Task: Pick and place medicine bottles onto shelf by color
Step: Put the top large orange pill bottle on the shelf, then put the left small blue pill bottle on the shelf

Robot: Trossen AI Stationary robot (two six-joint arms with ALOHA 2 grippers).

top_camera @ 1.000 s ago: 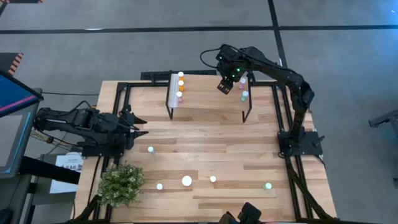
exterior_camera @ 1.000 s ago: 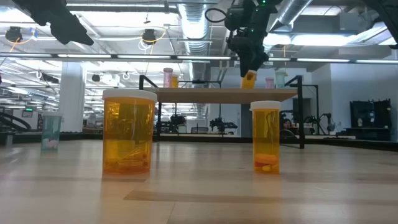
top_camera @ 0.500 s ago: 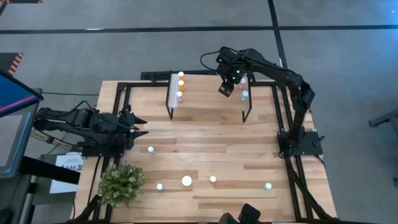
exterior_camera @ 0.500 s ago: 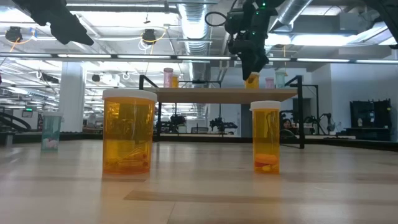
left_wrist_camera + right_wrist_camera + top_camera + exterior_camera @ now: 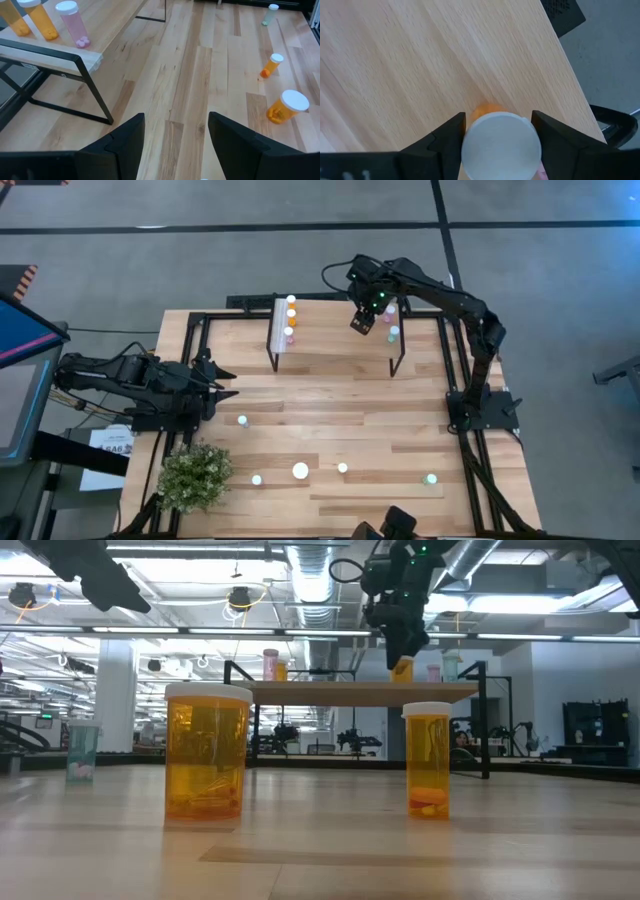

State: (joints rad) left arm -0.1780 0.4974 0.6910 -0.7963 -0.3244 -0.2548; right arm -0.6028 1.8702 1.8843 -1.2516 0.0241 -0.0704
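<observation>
The shelf (image 5: 335, 330) stands at the table's far side. Orange and pink bottles (image 5: 290, 317) stand on its left end, a pink (image 5: 390, 310) and a pale green one (image 5: 394, 333) on its right end. My right gripper (image 5: 361, 319) hangs over the shelf between those two groups, shut on a small orange bottle (image 5: 403, 668). The bottle's base is at the shelf top (image 5: 420, 60); whether it touches, I cannot tell. My left gripper (image 5: 175, 150) waits open at the table's left edge, with nothing between its fingers. My right gripper pinches the orange bottle's white cap (image 5: 501, 145) between its two fingers, one on each side. The fingers come from above and point steeply down. The bottle hangs below them, nearly upright, with a bit of its orange body (image 5: 484, 110) showing past the cap.
Loose bottles stand on the table's near half: a large orange one (image 5: 206, 755), a small orange one (image 5: 427, 762), a pale green one (image 5: 82, 752) and others (image 5: 431, 478). A potted plant (image 5: 195, 475) sits at the near left corner.
The orange bottle in my right gripper has come from a slight tilt to nearly upright over the shelf.
</observation>
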